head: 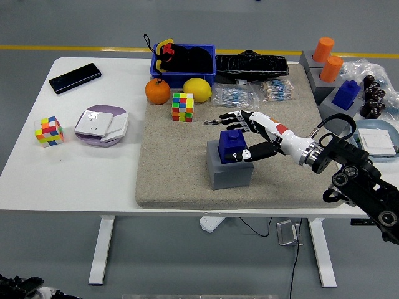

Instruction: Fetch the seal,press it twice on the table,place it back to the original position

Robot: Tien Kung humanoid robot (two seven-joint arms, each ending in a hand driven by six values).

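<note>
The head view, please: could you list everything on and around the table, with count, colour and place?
seal: 1, blue, on the grey block, mat centre
grey block: 1, under the seal
mat: 1, beige, table's right half
puzzle cubes: 2, multicoloured, one on the mat, one at far left
orange: 1, beside the bin
lemon: 1, yellow
bin: 1, blue, far edge
phone: 1, black, far left
plate: 1, lilac, left
orange cylinders: 2, far right
table: 1, white
right hand: open beside the seal
</note>
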